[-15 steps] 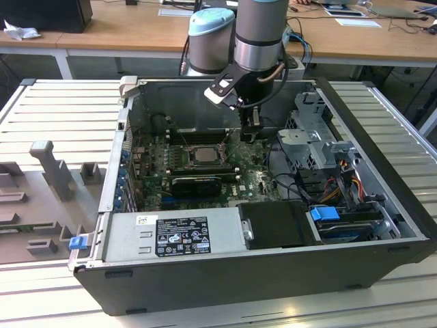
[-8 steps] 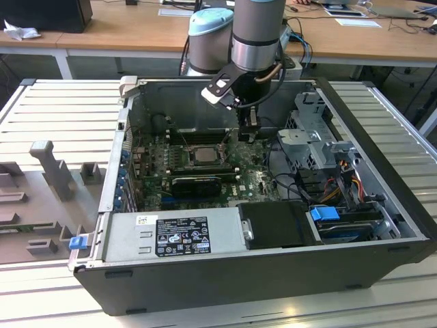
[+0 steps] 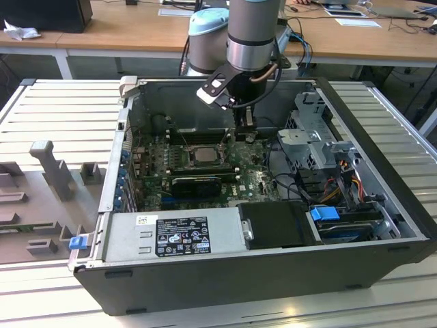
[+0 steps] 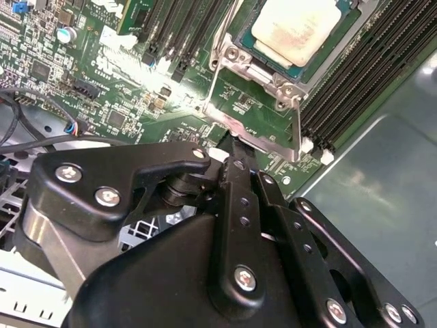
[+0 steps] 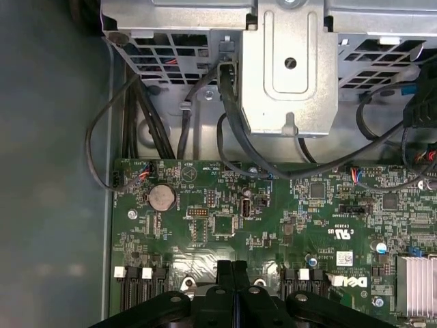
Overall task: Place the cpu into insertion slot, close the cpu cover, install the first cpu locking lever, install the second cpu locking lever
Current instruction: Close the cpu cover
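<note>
While the cpu (image 4: 300, 27) lies face up in the socket (image 3: 188, 154), the gripper (image 4: 232, 147) hangs just beside it, its fingers pressed together with nothing visible between them.
The cover (image 4: 263, 72) stands open beside the cpu, clear of its pale face, and a thin wire lever (image 4: 298, 119) runs along the cover's edge near the fingertips. Long black memory slots (image 4: 369, 75) flank the socket on the green motherboard (image 5: 273, 219), inside an open computer case (image 3: 273, 273) on a ribbed grey table (image 3: 61, 109).
</note>
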`<action>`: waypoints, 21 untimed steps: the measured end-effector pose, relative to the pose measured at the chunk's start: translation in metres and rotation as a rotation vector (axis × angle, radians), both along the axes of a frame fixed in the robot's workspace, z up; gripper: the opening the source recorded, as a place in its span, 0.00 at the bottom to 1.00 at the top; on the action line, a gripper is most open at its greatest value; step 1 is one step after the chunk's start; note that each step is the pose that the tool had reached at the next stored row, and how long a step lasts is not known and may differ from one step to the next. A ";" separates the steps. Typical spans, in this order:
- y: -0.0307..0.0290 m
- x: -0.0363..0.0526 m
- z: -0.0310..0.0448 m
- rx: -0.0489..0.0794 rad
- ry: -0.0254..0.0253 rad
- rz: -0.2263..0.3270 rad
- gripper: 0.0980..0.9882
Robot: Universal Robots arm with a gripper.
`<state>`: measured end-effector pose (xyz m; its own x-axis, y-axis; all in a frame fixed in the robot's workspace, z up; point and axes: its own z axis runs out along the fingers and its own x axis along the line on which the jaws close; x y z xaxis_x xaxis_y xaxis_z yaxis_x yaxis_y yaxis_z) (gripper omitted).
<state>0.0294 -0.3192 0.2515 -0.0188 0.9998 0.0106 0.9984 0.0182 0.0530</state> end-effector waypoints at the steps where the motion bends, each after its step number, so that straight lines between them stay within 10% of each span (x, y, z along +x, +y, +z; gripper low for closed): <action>1: 0.0000 -0.0006 0.0000 0.000 0.0000 0.000 0.01; 21: 0.0000 -0.0062 0.0000 0.000 0.0000 0.000 0.01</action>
<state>0.0232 -0.3192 0.2515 -0.0188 0.9998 0.0106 0.9984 0.0182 0.0530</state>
